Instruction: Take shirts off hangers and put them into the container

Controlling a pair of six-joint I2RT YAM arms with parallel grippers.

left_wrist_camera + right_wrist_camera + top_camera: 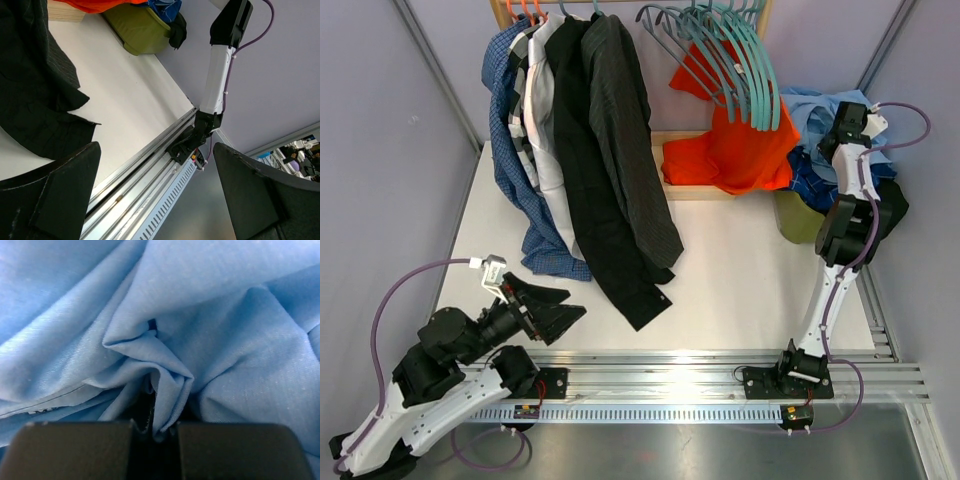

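Note:
Several shirts hang from the rail at the back left: blue gingham (510, 150), white (548, 120), black (582, 170) and charcoal (630, 150). Empty teal hangers (745, 65) crowd the rail at the back right. At the right stands the olive-green container (798, 218) (142, 30), heaped with a light blue shirt (810, 105) (210, 315) and dark blue cloth (812, 180). My right gripper (847, 125) (155, 432) is above the heap, shut on a fold of the light blue shirt. High above the table at the front left, my left gripper (548, 306) (155, 195) is open and holds nothing.
An orange cloth (735, 140) drapes over a wooden ledge (682, 188) under the empty hangers. The black shirt's tail (35, 95) lies on the white table near my left fingers. A metal rail (720, 375) runs along the front edge. Grey walls close in both sides.

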